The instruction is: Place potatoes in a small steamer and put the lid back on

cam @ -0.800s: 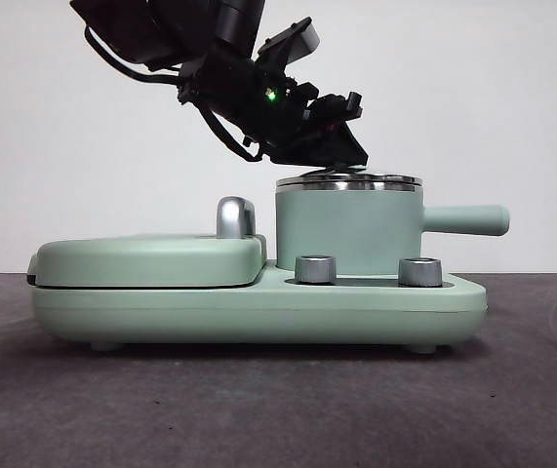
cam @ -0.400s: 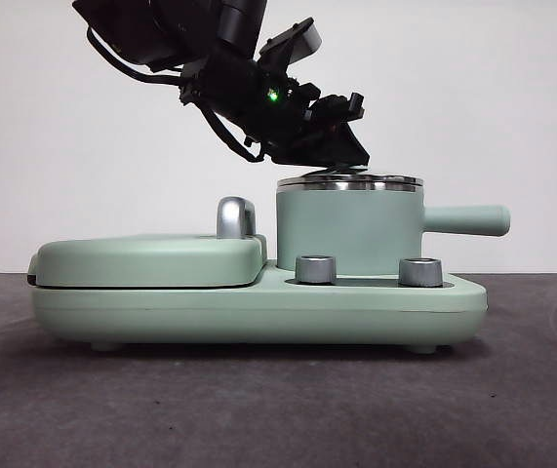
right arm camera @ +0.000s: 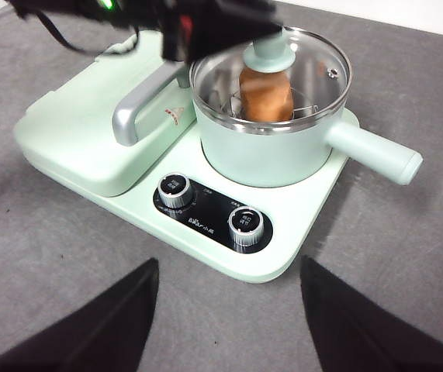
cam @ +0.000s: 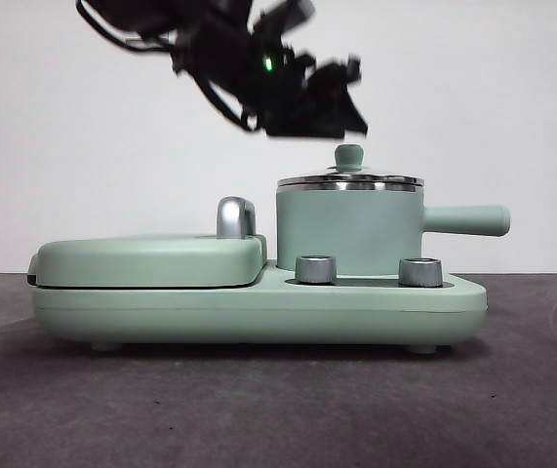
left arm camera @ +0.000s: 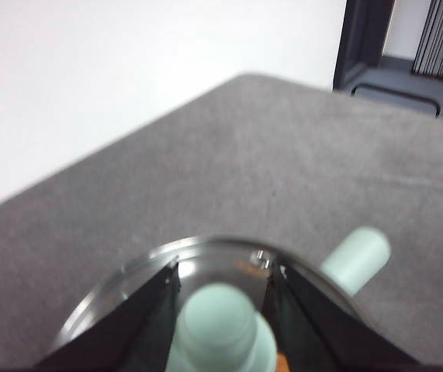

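Above the lid (cam: 349,181), left hand (cam: 341,122) has risen clear.

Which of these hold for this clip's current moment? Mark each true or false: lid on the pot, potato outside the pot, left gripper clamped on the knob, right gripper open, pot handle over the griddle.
1. The lid sits on the small steamer. True.
2. The potato lies on the table beside the appliance. False: it is inside the steamer, seen through the glass lid.
3. The left gripper is clamped on the lid knob. False: it hangs above the knob, fingers open.
4. The right gripper is open, away from the appliance. True.
5. The steamer's handle points over the griddle cover. False: it points away from it.
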`<action>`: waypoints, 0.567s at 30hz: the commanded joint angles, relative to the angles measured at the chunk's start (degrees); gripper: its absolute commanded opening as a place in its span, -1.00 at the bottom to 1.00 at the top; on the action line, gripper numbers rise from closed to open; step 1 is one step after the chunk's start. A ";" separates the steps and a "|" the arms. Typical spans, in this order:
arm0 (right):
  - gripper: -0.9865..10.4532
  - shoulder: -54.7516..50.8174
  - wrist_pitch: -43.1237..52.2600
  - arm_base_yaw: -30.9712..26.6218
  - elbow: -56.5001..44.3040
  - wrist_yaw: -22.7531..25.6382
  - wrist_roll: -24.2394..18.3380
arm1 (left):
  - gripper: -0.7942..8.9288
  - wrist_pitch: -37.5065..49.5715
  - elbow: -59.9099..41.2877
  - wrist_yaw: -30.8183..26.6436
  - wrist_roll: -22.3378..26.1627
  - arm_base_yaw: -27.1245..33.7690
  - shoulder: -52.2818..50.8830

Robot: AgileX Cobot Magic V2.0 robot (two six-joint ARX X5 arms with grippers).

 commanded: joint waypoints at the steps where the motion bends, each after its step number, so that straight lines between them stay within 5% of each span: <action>1: -0.34 0.20 0.59 0.37 0.26 0.24 0.63 | -0.43 -1.79 1.66 0.17 -0.42 -0.24 -1.55; 17: -0.34 0.20 0.55 0.37 0.26 0.22 0.63 | -0.46 -32.89 1.57 6.14 -3.98 5.01 -18.05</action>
